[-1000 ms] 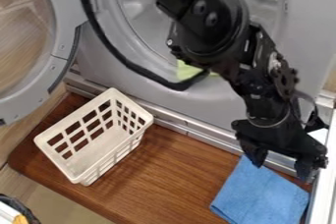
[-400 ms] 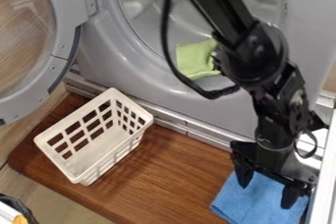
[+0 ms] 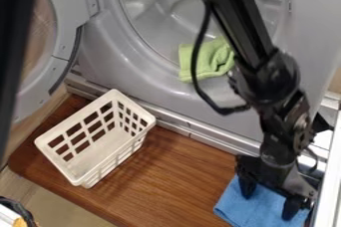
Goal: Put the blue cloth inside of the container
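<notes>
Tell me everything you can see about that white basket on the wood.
The basket is off-white and looks like moulded plastic. It is rectangular and open-topped, with a smooth rim, rounded corners and rows of roughly square holes through its walls; its floor looks mostly solid. It stands upright on the brown wooden board, set at a slant, left of the picture's middle. The claw isn't touching it.

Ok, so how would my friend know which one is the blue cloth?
Find the big grey machine with the round opening, then the brown wooden board in front. At the board's right end, beneath the black gripper, lies the blue cloth. The other cloth is green and drapes over the opening's rim.
</notes>
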`<state>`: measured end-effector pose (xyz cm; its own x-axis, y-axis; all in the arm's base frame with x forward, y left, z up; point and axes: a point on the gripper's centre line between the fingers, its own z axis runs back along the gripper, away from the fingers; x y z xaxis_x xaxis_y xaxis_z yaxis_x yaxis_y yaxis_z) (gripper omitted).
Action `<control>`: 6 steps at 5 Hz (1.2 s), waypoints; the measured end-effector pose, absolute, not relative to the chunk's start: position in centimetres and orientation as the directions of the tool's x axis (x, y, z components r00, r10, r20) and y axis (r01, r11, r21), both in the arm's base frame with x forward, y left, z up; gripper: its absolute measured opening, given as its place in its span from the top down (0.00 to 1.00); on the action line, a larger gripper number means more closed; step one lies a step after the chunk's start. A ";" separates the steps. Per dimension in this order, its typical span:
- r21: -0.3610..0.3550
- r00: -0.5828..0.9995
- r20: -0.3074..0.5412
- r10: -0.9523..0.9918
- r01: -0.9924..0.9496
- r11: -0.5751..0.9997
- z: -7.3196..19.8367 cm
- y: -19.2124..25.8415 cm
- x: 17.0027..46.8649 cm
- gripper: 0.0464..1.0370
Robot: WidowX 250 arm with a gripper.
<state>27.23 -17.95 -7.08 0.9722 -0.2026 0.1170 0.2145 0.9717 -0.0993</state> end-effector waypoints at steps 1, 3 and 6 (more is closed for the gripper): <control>-0.105 0.974 0.092 -0.206 0.215 0.971 -7.8 -18.9 28.1 0.08; -0.073 0.974 0.079 -0.215 0.220 0.973 -7.9 -19.2 28.5 0.61; -0.073 0.975 0.046 -0.218 0.221 0.972 -7.8 -19.1 26.9 0.96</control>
<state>26.87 -19.11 -7.76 0.9747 -0.2185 0.0464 0.2214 0.9725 -0.0729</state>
